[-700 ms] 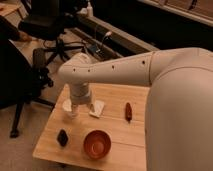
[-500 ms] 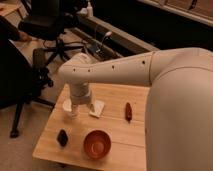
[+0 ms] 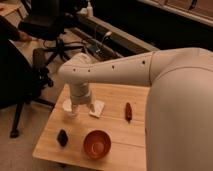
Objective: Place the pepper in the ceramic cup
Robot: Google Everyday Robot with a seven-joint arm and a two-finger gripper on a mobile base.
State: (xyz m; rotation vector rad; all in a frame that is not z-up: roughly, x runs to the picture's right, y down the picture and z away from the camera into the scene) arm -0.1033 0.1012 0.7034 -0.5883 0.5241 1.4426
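Task barely begun, judging by the layout. The pepper (image 3: 128, 111) lies flat on the wooden table (image 3: 115, 155), towards the picture's right, pointing roughly front-to-back, w/ nothing touching it. The cup (image 3: 69, 108) stands upright at the table's rear, picture-left, well apart from the pepper. So the pepper isn't in it (the cup's inside doesn't really show from this angle). The gripper (image 3: 83, 106) hangs straight down from the white arm (image 3: 115, 72), well above the table and just beside the cup, i.e. between cup and pepper but much nearer the cup. The gripper is partly open, though the wrist hides most of it. It isn't on the pepper, that much is plain. A pale flat thing (image 3: 98, 109) sits just beside the gripper on the pepper's side; can't tell what it is. Nearer the front edge are a small black block (image 3: 62, 137) and an orange bowl (image 3: 97, 144) next to it, neither part of the job. Done so far: nothing that shows. Left to do, I'd say: bring the gripper over to the pepper, grasp, lift, carry it across to the cup, drop it in. So approx. all steps remain, and the gripper sits by the target, not by the thing to pick up.
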